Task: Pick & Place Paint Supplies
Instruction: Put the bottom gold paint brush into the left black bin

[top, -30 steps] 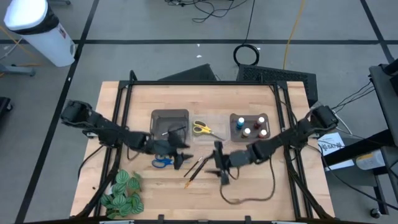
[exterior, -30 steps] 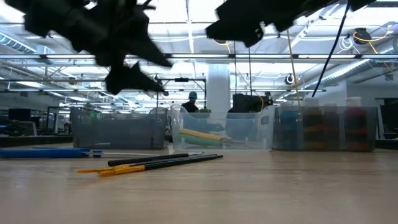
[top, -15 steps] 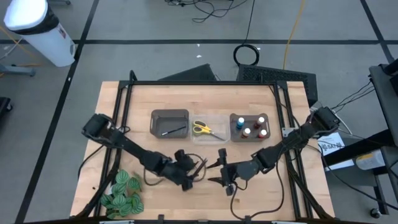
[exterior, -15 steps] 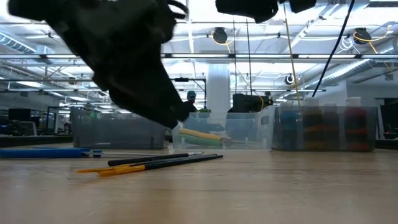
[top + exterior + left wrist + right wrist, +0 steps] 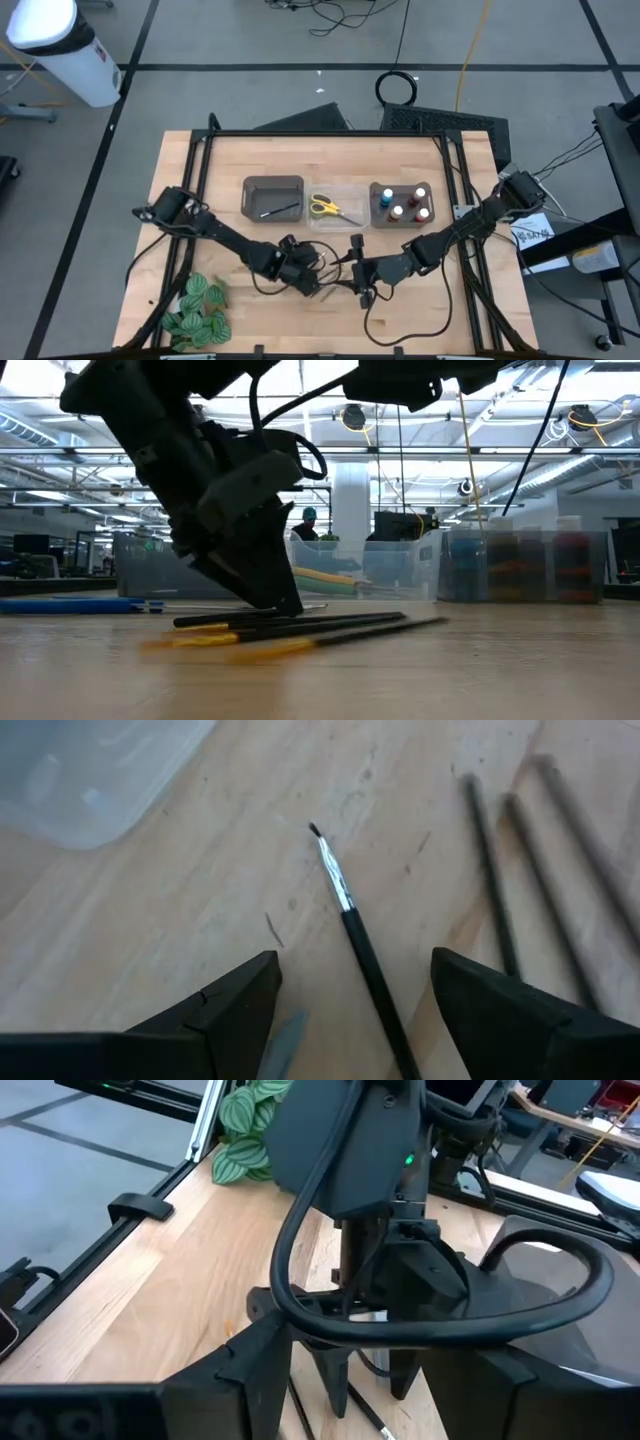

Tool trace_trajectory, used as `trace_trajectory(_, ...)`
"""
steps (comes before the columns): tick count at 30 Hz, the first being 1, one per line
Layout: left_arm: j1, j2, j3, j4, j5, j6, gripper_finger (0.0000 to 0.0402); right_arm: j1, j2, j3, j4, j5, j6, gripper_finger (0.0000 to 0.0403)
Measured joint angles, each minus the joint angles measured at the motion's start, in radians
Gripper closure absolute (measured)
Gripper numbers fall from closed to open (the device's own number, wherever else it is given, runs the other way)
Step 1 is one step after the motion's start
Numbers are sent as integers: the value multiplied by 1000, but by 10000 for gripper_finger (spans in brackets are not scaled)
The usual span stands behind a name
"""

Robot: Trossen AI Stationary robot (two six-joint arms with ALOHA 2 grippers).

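Observation:
Several thin dark paintbrushes (image 5: pixel 330 624) and a yellow one (image 5: pixel 230 644) lie on the table near its near edge. My left gripper (image 5: pixel 318 272) is low over them, open, with one silver-ferruled brush (image 5: pixel 350 925) lying between its fingers. My right gripper (image 5: pixel 352 270) hovers open just right of it, facing it. Blue scissors (image 5: pixel 70 604) lie flat to the left. Yellow scissors (image 5: pixel 324 207) sit in the middle clear bin, and the paint bottles (image 5: pixel 402 204) in the right bin. My left gripper (image 5: pixel 355 970) comes down slanting from the table's left, its open fingers on either side of one dark brush's shaft (image 5: pixel 372 970), lying along it. A fingertip (image 5: pixel 285 603) reaches the brushes at the table. Whether it touches them I cannot tell.
A grey bin (image 5: pixel 273 198) holding one brush stands beyond the brushes, beside the clear bin (image 5: pixel 345 192). A green striped leafy bunch (image 5: pixel 195 310) lies at the near left corner. Black frame rails (image 5: pixel 200 180) run along both table sides. A cable (image 5: pixel 400 322) loops near the right arm.
My left gripper has swung from beside the grey bin toward the near edge and the right, and dropped onto the brushes. The brushes have slid: one dark brush now reaches farther right, and the yellow one is blurred in motion. The right gripper has barely shifted.

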Motion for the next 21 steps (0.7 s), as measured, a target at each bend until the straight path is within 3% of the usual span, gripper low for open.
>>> trace_trajectory(8,2,4,0,-7,-1,5,125,0,0,0,0,-1,0,207)
trace_trajectory(14,3,5,-2,-6,-7,8,157,8,0,0,-117,-19,64,207)
trace_trajectory(19,5,7,-4,26,-15,12,183,70,0,0,-242,-269,213,212)
trace_trajectory(21,6,7,-4,31,-16,13,190,134,6,0,-261,-312,265,216)
